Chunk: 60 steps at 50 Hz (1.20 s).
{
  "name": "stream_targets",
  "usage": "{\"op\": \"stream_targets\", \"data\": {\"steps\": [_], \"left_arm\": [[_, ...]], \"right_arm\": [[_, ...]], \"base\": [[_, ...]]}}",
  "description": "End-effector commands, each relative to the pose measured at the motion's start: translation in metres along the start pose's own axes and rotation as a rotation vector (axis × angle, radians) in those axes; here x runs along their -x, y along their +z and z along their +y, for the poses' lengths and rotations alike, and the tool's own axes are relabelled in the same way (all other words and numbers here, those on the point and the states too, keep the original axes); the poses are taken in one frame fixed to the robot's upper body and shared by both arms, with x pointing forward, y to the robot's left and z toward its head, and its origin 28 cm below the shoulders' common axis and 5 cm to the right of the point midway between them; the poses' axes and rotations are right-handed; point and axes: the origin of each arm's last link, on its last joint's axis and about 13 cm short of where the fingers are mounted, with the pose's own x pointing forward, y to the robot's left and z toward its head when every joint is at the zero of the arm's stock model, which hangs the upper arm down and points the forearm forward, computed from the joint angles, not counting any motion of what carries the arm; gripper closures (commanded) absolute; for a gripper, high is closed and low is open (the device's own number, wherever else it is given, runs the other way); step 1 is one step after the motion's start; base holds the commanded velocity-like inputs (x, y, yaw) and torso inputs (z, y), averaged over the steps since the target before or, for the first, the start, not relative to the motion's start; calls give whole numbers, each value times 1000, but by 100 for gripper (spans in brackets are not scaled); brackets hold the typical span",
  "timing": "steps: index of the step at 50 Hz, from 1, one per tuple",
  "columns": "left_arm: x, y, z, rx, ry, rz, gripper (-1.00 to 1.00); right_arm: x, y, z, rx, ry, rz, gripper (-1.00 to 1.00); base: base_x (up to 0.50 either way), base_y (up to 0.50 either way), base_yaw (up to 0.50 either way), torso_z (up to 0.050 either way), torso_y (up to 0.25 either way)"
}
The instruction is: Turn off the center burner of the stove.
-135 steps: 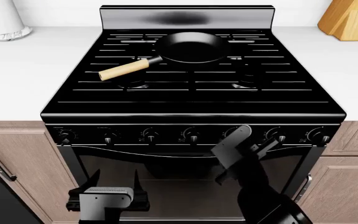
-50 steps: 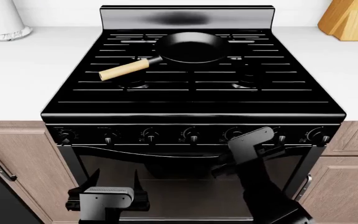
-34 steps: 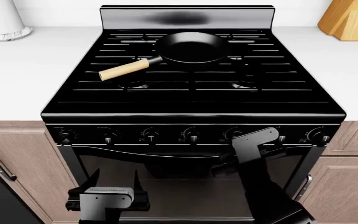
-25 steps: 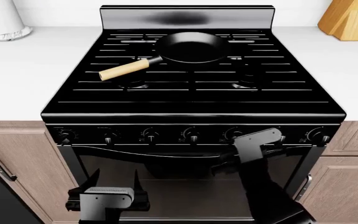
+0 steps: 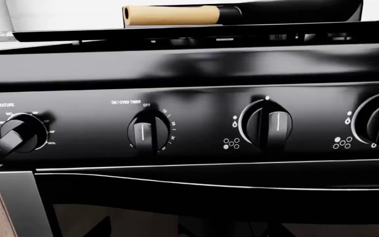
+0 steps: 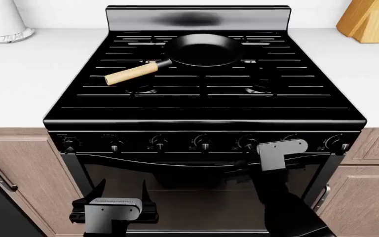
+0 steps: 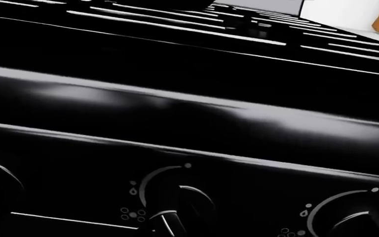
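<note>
As seen from the head camera, one stove (image 6: 203, 98) is set between two stretches of white counter (image 6: 18, 84). Seven knobs (image 6: 204, 143) are counted along its front panel. One frying pan (image 6: 203, 51) with a wooden handle is carried on the grates. The left gripper (image 6: 118, 200) is held low before the oven door, fingers wide apart. The right gripper (image 6: 268, 148) is raised against the knob row; its finger state cannot be told.

From the left wrist camera, four knobs are shown, with "TEMPERATURE", "ON / OVEN TIMER" and "OFF" printed above.

From the right wrist camera, three knobs are shown, partly cut off.
</note>
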Motion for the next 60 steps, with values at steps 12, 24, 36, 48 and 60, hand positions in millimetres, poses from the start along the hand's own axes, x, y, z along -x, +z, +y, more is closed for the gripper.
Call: {"op": "stream_targets", "data": {"steps": [12,24,36,48,60], "left_arm": [[0,0,0,-1,-1,1,-100],[0,0,0,-1,-2,0,-100],[0,0,0,2,-1,2,-100],[0,0,0,1,-1,1,-100],[0,1,0,2,-3,-2,-100]], "right_arm": [[-2,-1,-19,-2,-143,-23,100],[-2,-1,-18,-64,-153,-26,100],[-1,-3,-20,-156,-169,-41,100],[0,-4,-20,-231,-173,-58,100],[1,-6,-19,-309,-189,-53,100]], "base": [[-2,-2,-5,0,2],[0,-2,-3,0,0],[1,-2,-4,0,0],[-3,-3,-6,0,2],[-3,-3,-7,0,2]]}}
